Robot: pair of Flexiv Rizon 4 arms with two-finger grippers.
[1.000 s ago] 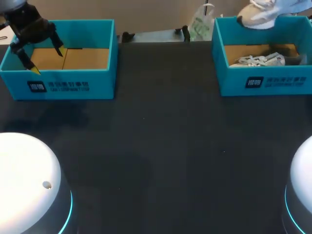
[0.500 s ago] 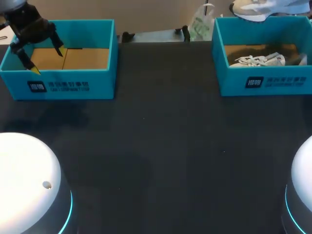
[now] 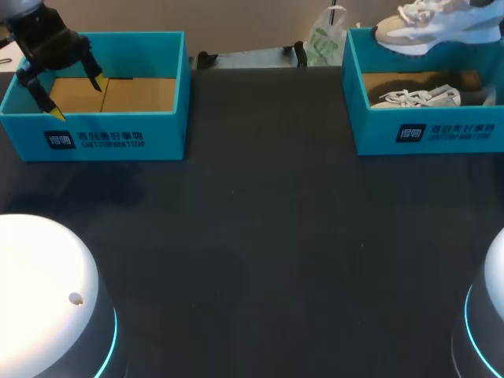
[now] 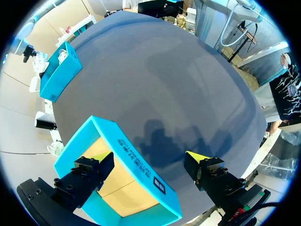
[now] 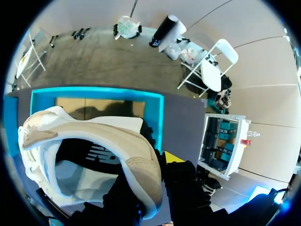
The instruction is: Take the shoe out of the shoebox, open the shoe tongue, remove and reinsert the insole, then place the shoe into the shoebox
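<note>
Shoe (image 3: pixel 429 24) pinched at heel by right gripper (image 5: pixel 153 176), held above right box (image 3: pixel 370 130). Second shoe (image 3: pixel 417 98) lying inside. Left gripper (image 3: pixel 77 96) spread over left box (image 3: pixel 118 140) wall.

The shoe (image 3: pixel 437 27) is white and beige, with a dark mark on its side. The other shoe (image 3: pixel 417 98) is white with white laces. The left shoebox (image 3: pixel 165 134) and the right shoebox (image 3: pixel 378 134) are turquoise outside with dark print, and brown inside. The worktop (image 3: pixel 268 236) is dark grey. The left pincer (image 3: pixel 77 98) is black with yellow tips.
</note>
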